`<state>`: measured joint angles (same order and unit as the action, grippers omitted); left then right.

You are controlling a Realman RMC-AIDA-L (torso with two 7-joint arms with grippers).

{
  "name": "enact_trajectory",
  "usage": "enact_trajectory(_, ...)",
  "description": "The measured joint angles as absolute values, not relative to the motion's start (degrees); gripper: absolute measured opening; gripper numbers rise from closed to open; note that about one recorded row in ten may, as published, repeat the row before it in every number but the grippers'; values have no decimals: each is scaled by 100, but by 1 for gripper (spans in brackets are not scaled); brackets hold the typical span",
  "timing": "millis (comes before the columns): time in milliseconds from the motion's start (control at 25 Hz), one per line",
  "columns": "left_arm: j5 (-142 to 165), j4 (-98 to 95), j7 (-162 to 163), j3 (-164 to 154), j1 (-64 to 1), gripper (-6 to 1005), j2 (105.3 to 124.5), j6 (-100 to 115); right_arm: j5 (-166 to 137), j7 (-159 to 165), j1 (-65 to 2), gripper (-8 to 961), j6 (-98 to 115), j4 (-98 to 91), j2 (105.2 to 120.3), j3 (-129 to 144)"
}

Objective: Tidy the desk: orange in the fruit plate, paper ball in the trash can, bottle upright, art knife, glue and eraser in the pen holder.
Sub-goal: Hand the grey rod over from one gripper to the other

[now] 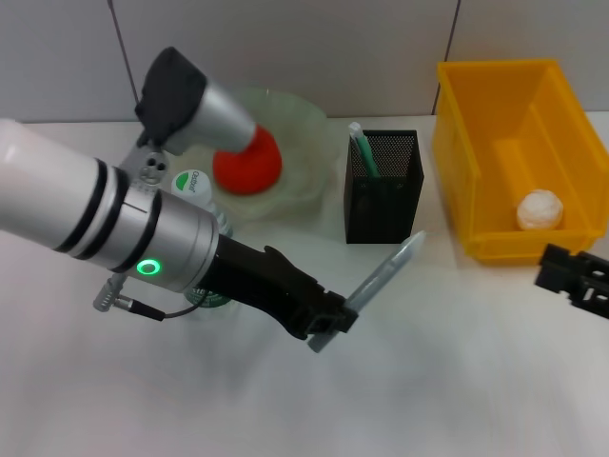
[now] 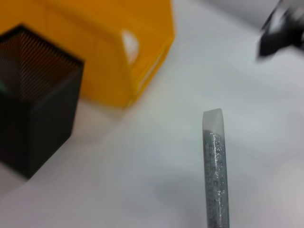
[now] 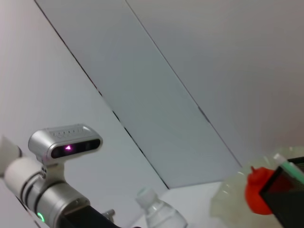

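Note:
My left gripper (image 1: 328, 324) is shut on the grey art knife (image 1: 385, 271) and holds it above the table, tip towards the black mesh pen holder (image 1: 383, 205). The knife's tip shows in the left wrist view (image 2: 214, 161), with the pen holder (image 2: 33, 118) beside it. A green and white stick (image 1: 363, 152) stands in the holder. The orange (image 1: 247, 162) lies in the pale green fruit plate (image 1: 304, 171). The paper ball (image 1: 540, 209) lies in the yellow bin (image 1: 457, 143). The bottle (image 1: 190, 181) stands upright behind my left arm. My right gripper (image 1: 576, 276) is at the right edge. No eraser is in view.
The yellow bin stands at the back right, close to the pen holder. The plate sits at the back behind the bottle. A wall runs behind the table. The right wrist view shows the bottle (image 3: 159, 216) and the orange (image 3: 256, 192) from afar.

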<state>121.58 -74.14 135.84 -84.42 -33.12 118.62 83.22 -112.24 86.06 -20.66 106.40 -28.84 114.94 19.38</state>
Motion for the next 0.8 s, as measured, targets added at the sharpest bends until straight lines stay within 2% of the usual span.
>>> enact_trajectory(360,11219,-6638,12902,-8059,-3387,167,11857,8513,-11337,8330,-2583,668,10404,-2395,11884,2029)
enact_trajectory(400,10880,-6182,12617,-8045,-3522,167,11860,8511,-11356,8294,-2638,668,10334,-2320,11889,2052)
enact_trajectory(800,10594,-5967,12492,-8001,-3560,167,11855,8505,-11381,8101,-2948,668,10155,-1969,11898,2367)
